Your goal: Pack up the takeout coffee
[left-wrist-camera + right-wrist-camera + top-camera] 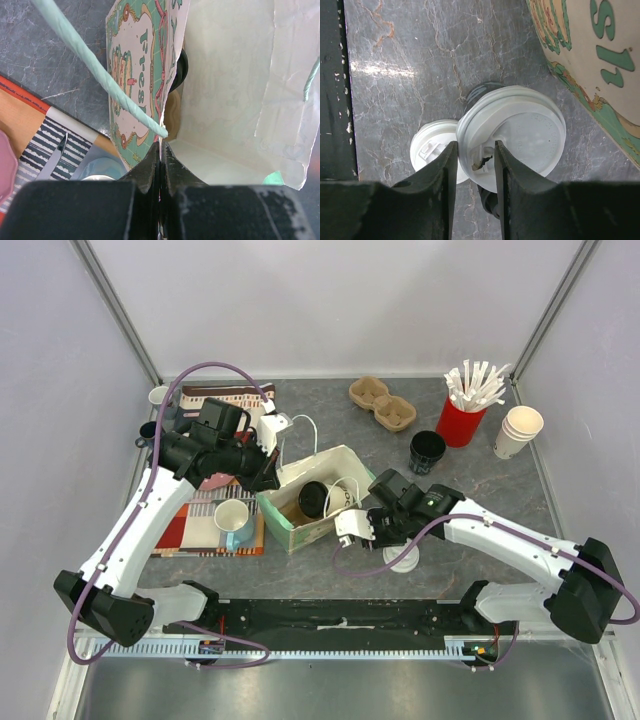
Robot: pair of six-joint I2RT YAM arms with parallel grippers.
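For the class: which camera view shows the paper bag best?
Top external: the whole paper bag shows, mouth open. Left wrist shows only its printed side, a handle and the pale inner wall; right wrist shows just a printed corner.

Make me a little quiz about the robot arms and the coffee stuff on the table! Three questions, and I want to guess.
1. True or false: the left gripper is pinched shut on the edge of the paper bag.
2. Pick one: what stands in the red cup? A) white sticks B) spoons C) flowers
3. Fill the gap: the right wrist view shows ___ round white lids on the table side of the right gripper.
Key: 1 true; 2 A; 3 two.
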